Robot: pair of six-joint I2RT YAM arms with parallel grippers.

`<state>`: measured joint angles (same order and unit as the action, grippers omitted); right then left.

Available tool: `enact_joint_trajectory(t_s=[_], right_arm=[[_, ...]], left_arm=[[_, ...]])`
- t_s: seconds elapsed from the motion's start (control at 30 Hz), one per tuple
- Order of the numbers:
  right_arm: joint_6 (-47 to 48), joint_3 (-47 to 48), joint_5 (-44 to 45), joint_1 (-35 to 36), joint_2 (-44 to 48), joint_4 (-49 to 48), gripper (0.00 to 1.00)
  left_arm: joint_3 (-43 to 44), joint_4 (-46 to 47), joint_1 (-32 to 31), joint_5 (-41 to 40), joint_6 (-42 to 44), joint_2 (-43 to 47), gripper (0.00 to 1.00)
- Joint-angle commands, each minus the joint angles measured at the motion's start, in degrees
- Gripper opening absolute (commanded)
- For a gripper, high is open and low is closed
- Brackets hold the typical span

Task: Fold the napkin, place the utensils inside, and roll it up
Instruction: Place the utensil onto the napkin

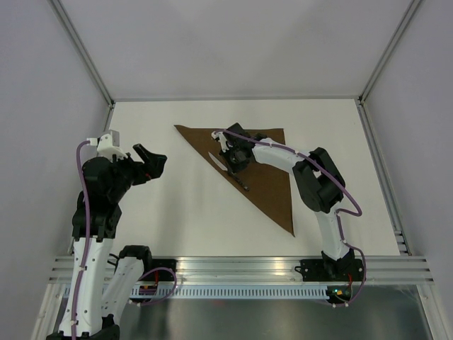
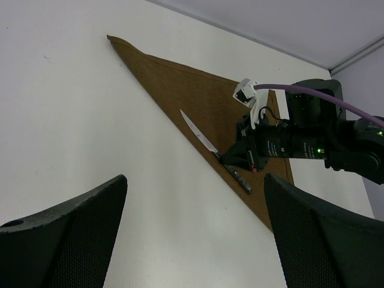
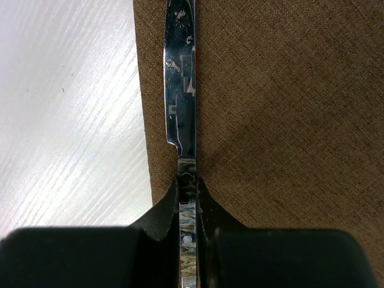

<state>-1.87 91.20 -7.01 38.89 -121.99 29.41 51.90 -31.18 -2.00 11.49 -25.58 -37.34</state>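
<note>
Knife [image 3: 181, 90] between right claw [image 3: 187, 189] tips

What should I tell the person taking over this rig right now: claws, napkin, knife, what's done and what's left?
Left claw open, empty, raised left of the napkin.
Right claw shut on the table knife near where blade meets handle.
The napkin is folded into a triangle; the knife lies along its long edge, on the cloth.
Done: fold. Left: release the knife, then roll up.
</note>
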Motion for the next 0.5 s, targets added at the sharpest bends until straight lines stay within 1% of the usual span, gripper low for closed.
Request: enact_joint_trajectory(t_s=[0.0,0.47], right_arm=[[-1.38,-0.06,1.20,0.48,1.50,-0.67,0.00],[-1.38,-0.06,1.12,1.01,0.00,-1.19,0.00]], left_arm=[[0.31,-0.37,0.15,0.03,-2.10,0.34,0.98],[-0.22,0.06,0.15,0.12,-2.01,0.16,0.98]])
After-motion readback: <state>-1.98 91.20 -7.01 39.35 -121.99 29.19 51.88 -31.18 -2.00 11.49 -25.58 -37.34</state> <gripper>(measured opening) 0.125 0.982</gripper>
